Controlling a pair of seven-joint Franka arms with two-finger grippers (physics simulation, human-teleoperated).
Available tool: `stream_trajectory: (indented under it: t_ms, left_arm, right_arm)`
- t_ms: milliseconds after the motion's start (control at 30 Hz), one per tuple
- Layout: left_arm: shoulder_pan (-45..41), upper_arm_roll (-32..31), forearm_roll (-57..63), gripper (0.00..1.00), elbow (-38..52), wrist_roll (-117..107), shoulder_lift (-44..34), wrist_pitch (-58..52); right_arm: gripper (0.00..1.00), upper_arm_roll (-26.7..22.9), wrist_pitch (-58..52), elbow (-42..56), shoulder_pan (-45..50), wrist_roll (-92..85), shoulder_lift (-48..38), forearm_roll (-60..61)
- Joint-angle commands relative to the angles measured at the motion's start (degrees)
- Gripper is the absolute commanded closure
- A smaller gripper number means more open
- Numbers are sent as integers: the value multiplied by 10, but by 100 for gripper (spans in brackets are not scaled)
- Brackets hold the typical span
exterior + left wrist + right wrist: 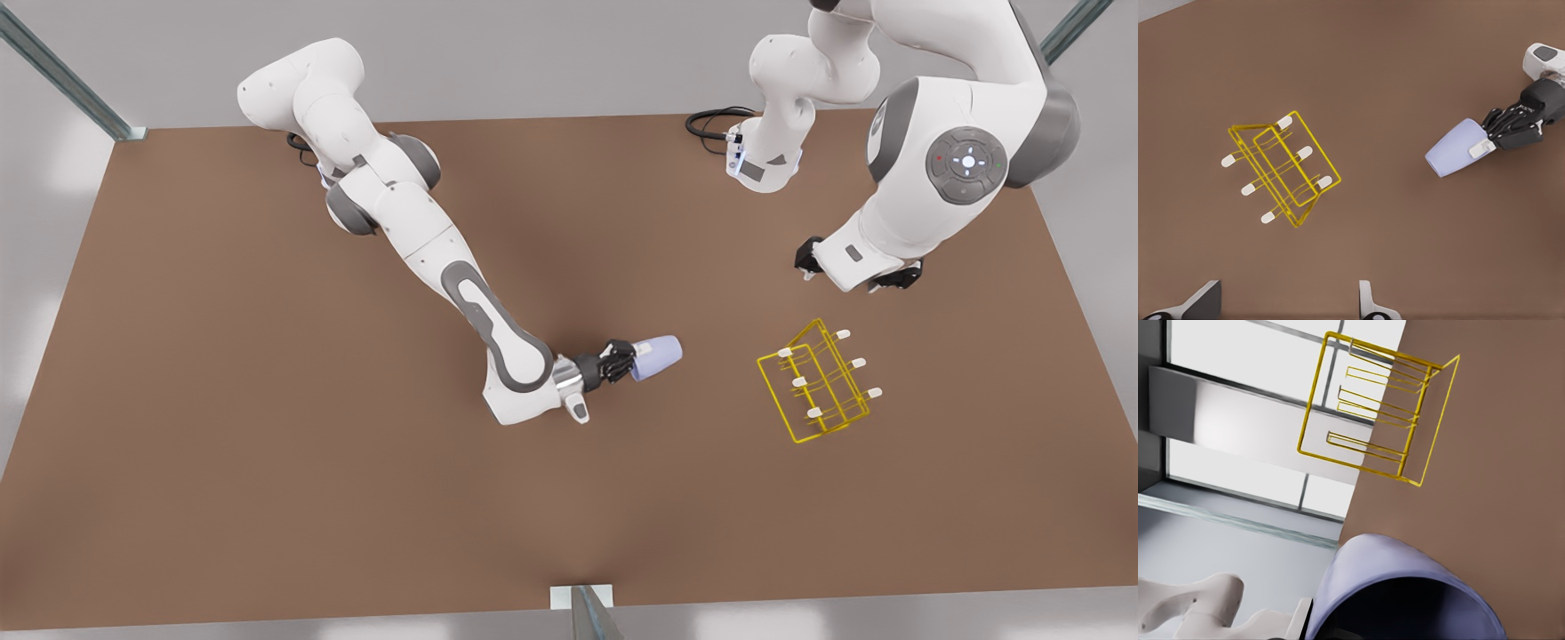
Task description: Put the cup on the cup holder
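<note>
1. Cup (659, 356): a plain lavender-blue tapered cup without a handle, lying on its side and held above the brown table (222, 400), near the table's centre. Its narrow closed end points toward the front view's right, toward the rack.
2. Right gripper (629, 360): clenched on the cup at its wide, open end; in the left wrist view a white fingertip pad (1482, 149) lies against the cup's outer wall. In the right wrist view the cup's dark open mouth (1405, 600) sits directly before the camera.
3. Right arm: stretches low across the table from the front view's upper left to the cup.
4. Cup holder (822, 382): a bright yellow thin-wire rack with six short white-tipped pegs, standing on the table to the front view's right of the cup and well apart from it. Nothing hangs on its pegs.
5. Left gripper (858, 277): hangs above the table just beyond the cup holder, toward the far right corner in the front view. Its fingers (1368, 303) are spread apart and grasp nothing. This arm waits.
</note>
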Motion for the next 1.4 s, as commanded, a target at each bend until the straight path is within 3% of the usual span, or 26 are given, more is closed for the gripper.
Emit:
stream_trajectory:
  t_ms: [0,333,367,433,467,700,900,1033,1067,1133,1200,1233,1267,1333,1367]
  left_arm:
    - [0,0,0,0,0,-1,1,1]
    - [1,1,1,0,0,-1,10,4]
    - [1,1,1,0,0,-1,10,4]
    - [1,1,0,0,0,-1,10,2]
    - [1,1,0,0,0,-1,10,1]
    - [-1,0,0,0,0,-1,10,7]
    - [-80,0,0,0,2,-1,45,36]
    - [-164,-1,-37,0,1,19,123,101]
    - [-186,-1,-81,0,1,46,146,127]
    - [-191,1,-104,0,1,229,193,150]
    - [-180,2,-82,0,2,317,231,182]
    - [-180,2,-88,0,2,347,241,205]
    - [-179,2,-87,0,-3,373,248,229]
    - [-179,4,-91,0,-118,401,219,375]
    - [-179,4,-101,0,-139,427,217,413]
  right_arm:
    - [79,-1,12,-1,0,-71,2,-3]
    - [66,-25,21,-8,19,-71,7,-3]
    - [57,-25,21,-7,19,-68,7,-3]
    - [11,-25,21,-8,20,-63,7,-2]
    - [0,-25,21,-9,20,-63,7,-2]
    - [0,-34,-3,-28,-18,-97,-3,-57]
    - [0,-33,-39,-41,-75,-97,-21,-124]
    - [0,-34,-106,-43,-240,-92,-182,-451]
    - [0,-36,-117,-27,-247,-88,-230,-540]
    - [0,-32,-221,-27,-252,112,-355,-679]
    - [0,-33,-293,-30,-248,197,-403,-810]
    - [0,-34,-299,-73,-244,269,-431,-894]
    - [0,-35,-271,-210,-254,363,-492,-972]
    - [0,-34,-158,-437,-298,374,-629,-979]
    - [0,-31,-162,-429,-300,377,-633,-978]
